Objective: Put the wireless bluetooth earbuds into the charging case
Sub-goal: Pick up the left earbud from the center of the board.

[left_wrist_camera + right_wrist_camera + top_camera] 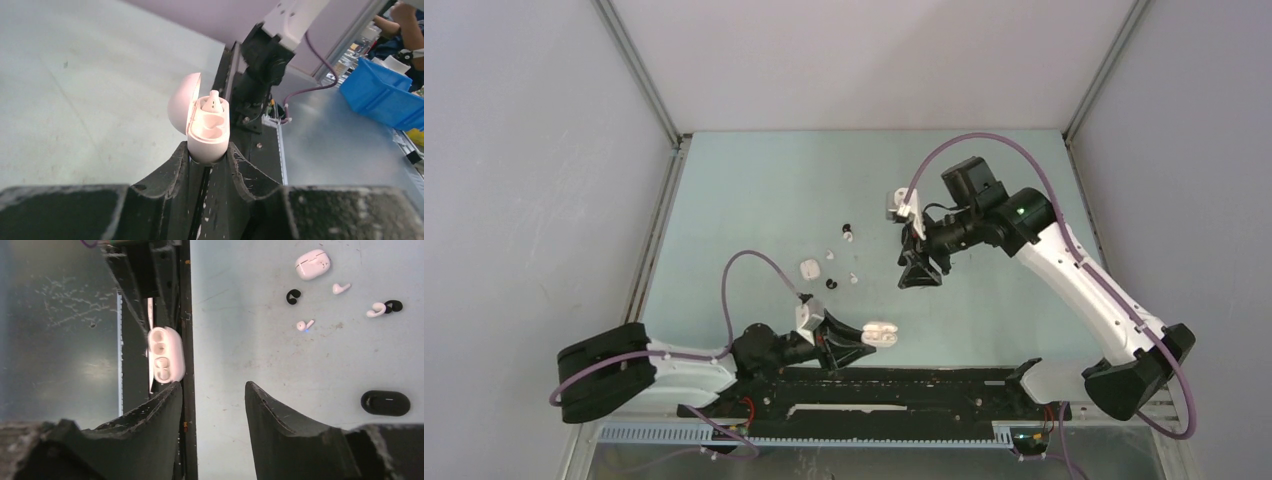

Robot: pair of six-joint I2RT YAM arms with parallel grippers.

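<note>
Left gripper (207,152) pinching open charging case (210,131), earbud (214,103) seated; right gripper (212,395) spread, holding nothing.

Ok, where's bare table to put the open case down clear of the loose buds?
Free: table between the left wall and the loose earbuds, the strip along the back wall, and the patch between the open charging case in the left pincer and the right arm. Crowded: mid-table, where they and a closed white case lie.
</note>
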